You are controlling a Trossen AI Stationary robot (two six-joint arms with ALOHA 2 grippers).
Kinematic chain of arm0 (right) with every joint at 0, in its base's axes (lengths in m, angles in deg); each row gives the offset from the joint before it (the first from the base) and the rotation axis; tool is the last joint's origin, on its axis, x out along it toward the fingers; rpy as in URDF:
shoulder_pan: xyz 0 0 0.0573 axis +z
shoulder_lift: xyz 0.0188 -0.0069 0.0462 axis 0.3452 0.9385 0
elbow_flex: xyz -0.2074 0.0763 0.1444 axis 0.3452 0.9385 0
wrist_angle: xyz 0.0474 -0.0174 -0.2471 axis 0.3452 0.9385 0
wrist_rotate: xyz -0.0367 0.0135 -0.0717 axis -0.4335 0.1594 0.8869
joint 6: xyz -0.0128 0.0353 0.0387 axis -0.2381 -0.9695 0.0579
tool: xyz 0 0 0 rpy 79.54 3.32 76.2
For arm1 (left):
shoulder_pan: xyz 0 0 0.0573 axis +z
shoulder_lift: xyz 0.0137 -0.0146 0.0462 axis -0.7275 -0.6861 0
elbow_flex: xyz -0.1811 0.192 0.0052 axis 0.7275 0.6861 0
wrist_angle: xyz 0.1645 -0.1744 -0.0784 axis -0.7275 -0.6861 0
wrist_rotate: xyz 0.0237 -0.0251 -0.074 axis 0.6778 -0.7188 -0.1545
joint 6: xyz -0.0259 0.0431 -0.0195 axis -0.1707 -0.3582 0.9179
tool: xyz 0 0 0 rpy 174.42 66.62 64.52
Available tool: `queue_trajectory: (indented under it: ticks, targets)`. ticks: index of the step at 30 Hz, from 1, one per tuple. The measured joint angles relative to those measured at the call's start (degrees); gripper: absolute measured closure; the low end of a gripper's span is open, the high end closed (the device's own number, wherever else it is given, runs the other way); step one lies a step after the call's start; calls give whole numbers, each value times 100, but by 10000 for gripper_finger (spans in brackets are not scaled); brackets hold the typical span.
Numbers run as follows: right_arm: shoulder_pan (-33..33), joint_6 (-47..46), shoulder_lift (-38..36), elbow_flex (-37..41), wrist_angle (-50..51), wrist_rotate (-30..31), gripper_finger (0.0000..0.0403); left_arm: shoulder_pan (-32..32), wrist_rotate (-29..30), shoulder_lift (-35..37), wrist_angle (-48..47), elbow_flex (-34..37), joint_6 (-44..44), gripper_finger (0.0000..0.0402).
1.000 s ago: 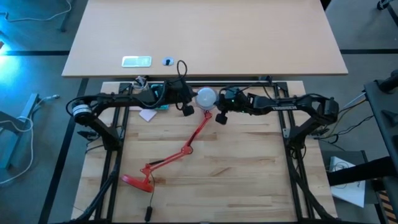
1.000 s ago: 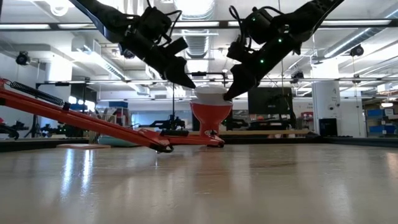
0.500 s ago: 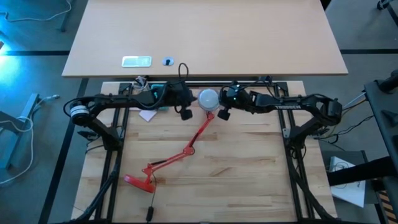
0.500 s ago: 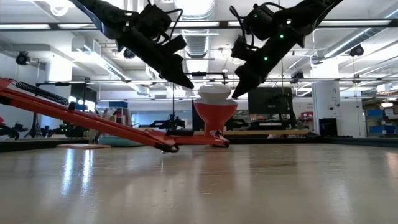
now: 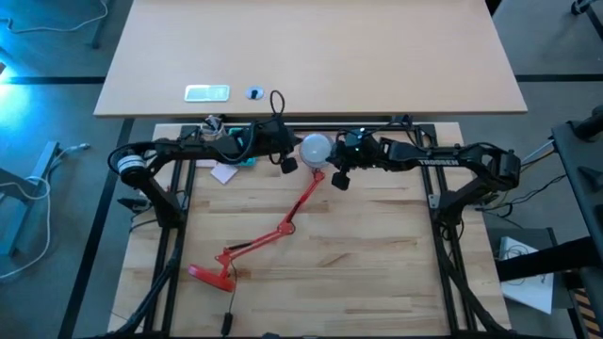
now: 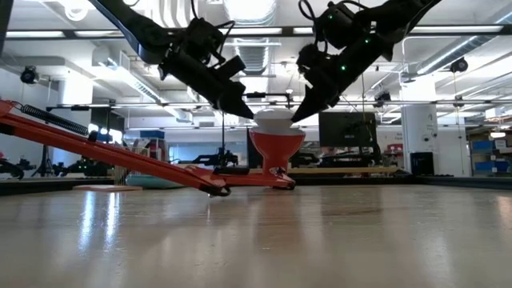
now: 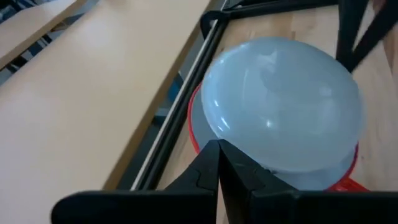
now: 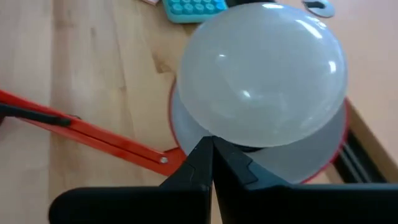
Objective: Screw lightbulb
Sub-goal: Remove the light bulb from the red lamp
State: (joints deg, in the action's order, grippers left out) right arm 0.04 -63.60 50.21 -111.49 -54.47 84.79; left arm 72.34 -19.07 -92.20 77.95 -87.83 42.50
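You have both the left gripper [image 6: 240, 106] and right gripper [image 6: 302, 108] closed empty, flanking the lightbulb [image 6: 274, 121] seated in the red lamp shade [image 6: 276, 148].

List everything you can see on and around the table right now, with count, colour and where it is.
Rounded white lightbulb: one, white, sitting in the lamp shade at the table's far edge, between both tools.
Red jointed desk lamp: one, red, lying across the table; base near the front left, cone shade opening upward under the bulb.
Teal blocky item: one, teal, far left of the table by a white paper scrap.
Pale flat rectangular object: one, on the light desk beyond.
Left tool: dark, fingers shut, beside the bulb's left.
Right tool: dark, fingers shut, beside the bulb's right.
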Motion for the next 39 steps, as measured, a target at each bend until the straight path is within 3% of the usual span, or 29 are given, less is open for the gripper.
queue_trajectory:
  ticks: [11, 16, 20, 26, 30, 35, 39]
  targets:
    - [-5, 349, -45, -51, 83, 1558, 403, -422, -118, 165, -587, 0, 196, 401]
    - [-5, 359, -84, -50, 425, 1378, 403, -401, 3, 240, -837, 0, 302, 401]
    - [-5, 280, -96, -48, 676, 597, 403, -290, 439, 250, -658, 0, 296, 401]
    - [14, 100, -83, -44, 337, -183, 403, -75, 390, 254, -29, 0, 301, 401]
    - [-7, 165, -83, -44, 106, -128, 403, -60, 338, 219, 19, 0, 425, 401]
    - [-14, 219, -83, -43, 170, 567, 403, -213, -383, 223, -219, 0, 746, 401]
    - [-16, 297, -81, -39, 216, 861, 403, -482, -498, 236, -573, 0, 780, 401]
